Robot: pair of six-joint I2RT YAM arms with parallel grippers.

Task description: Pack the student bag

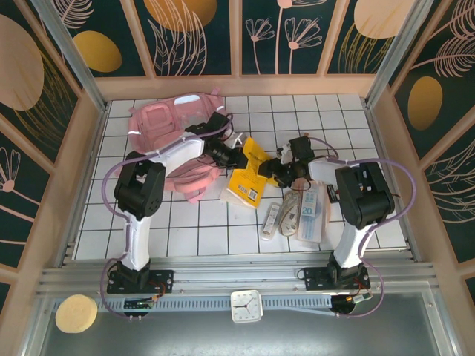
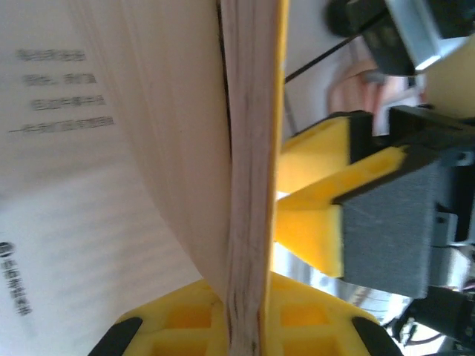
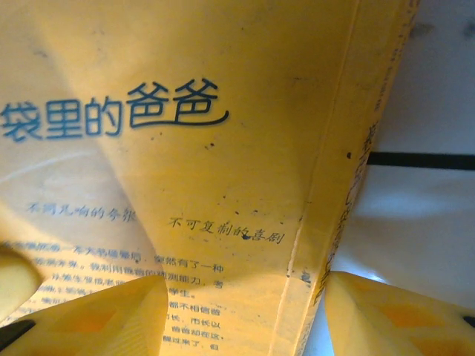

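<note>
The student bag [image 1: 165, 132], a soft pink backpack, lies at the back left of the white tiled table [image 1: 200, 230]. A yellow paperback book [image 1: 250, 178] rests just right of it, tilted up. My left gripper [image 1: 237, 156] is shut on the book's page block and cover [image 2: 252, 185], which runs between its yellow jaws [image 2: 249, 330]. My right gripper [image 1: 277, 169] is at the book's right side. Its yellow fingers [image 3: 96, 319] stand apart on either side of the book's spine [image 3: 312, 245], open.
A clear plastic pouch of stationery [image 1: 309, 211] and a small white packet [image 1: 272, 220] lie in front of the right arm. Wooden walls enclose the table. A small clock [image 1: 246, 305] and a yellow disc [image 1: 76, 313] sit below the near rail.
</note>
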